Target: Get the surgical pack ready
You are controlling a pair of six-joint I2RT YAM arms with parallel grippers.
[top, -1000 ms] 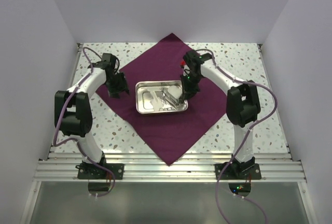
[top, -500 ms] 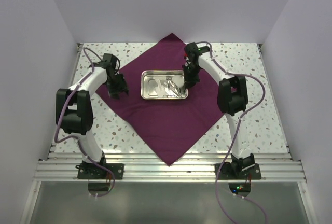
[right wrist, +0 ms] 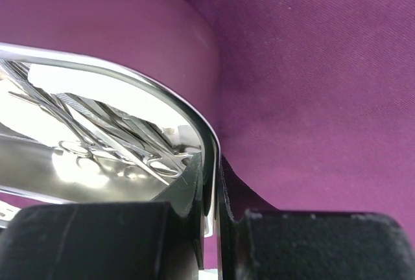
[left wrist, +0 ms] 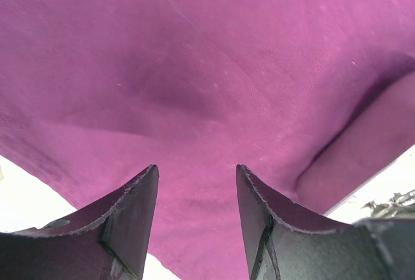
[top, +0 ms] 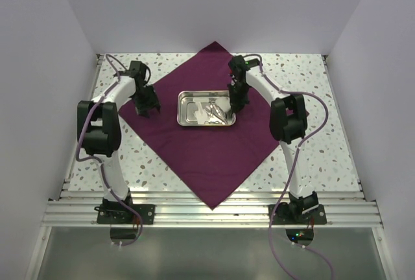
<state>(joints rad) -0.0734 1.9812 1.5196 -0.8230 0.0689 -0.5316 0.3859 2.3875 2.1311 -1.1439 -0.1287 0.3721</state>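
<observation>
The dark-purple cloth (top: 207,157) lies as a diamond on the table. The steel tray (top: 182,109) sits on its middle, holding thin silver scissors and tweezers (top: 218,113). My right gripper (top: 237,105) is shut on the tray's right rim. In the right wrist view the gripper (right wrist: 213,186) pinches the rim (right wrist: 136,82), with the instruments (right wrist: 110,139) inside. My left gripper (top: 146,110) hangs open over the cloth's left corner. In the left wrist view the gripper (left wrist: 196,176) has only cloth (left wrist: 207,66) between its fingers. I cannot make out gauze for certain.
Speckled tabletop (top: 311,98) shows around the cloth, with white walls on three sides. An aluminium rail (top: 207,212) runs along the near edge. The tray's shiny side, mirroring the cloth, lies right of my left gripper.
My right gripper has carried the tray toward the far side of the cloth. The left arm has shifted slightly toward the back, its gripper still open.
</observation>
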